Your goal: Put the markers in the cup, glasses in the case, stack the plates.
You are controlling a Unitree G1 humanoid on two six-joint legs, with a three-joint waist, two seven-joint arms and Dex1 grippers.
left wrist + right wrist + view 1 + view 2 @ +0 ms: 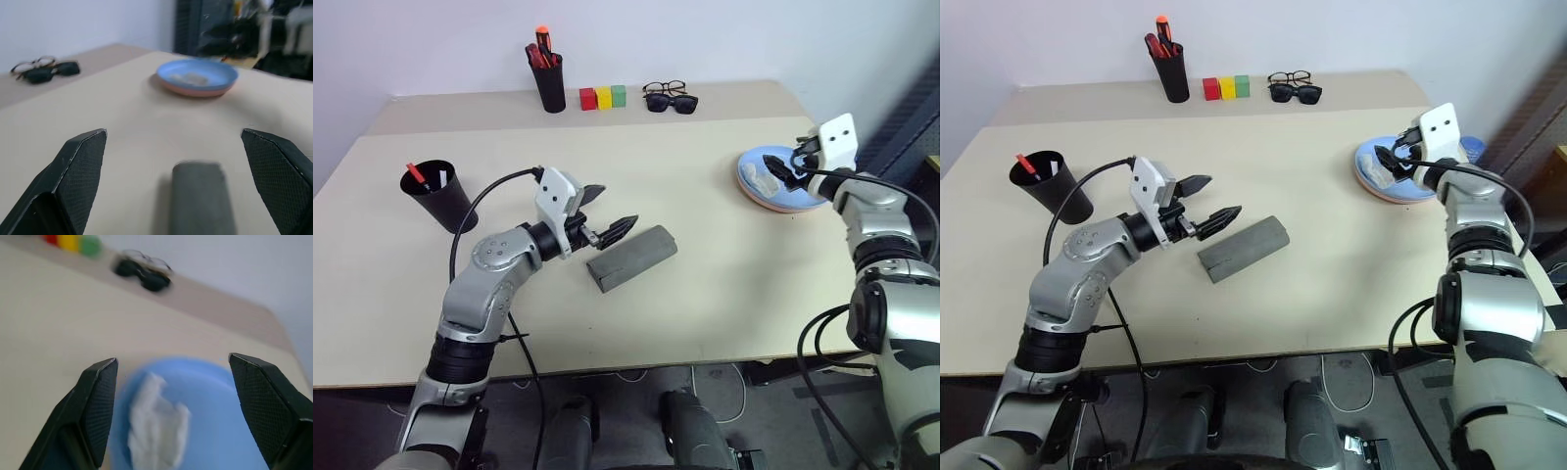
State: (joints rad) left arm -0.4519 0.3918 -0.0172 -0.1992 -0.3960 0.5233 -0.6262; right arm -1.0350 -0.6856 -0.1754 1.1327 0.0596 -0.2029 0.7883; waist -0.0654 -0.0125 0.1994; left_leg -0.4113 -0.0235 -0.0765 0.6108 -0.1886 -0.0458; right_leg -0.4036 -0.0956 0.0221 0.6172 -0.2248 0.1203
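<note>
- The left gripper (610, 212) is hovering over the table (705, 294) with its jaws spread wide and nothing between them, one fingertip just beside the near end of the grey case (631, 258).
- The case is lying shut on the middle of the table, angled, with no gripper holding it.
- The right gripper (785, 166) is hanging above the stacked plates (766, 191) at the table's right side, jaws standing apart and empty.
- The light blue plate is sitting on top of the salmon pink one; a crumpled white scrap (156, 428) is lying in the blue plate.
- The black tapered cup (438, 194) is standing near the table's left edge with a red marker (416, 175) poking out of it.
- Two pairs of glasses (668, 96) are resting together on the back table; which is the wire-frame pair I cannot tell apart in detail.
- A black pen holder (548, 76) with red pens is standing at the back, and red, yellow and green blocks (603, 97) are lined up beside it.
</note>
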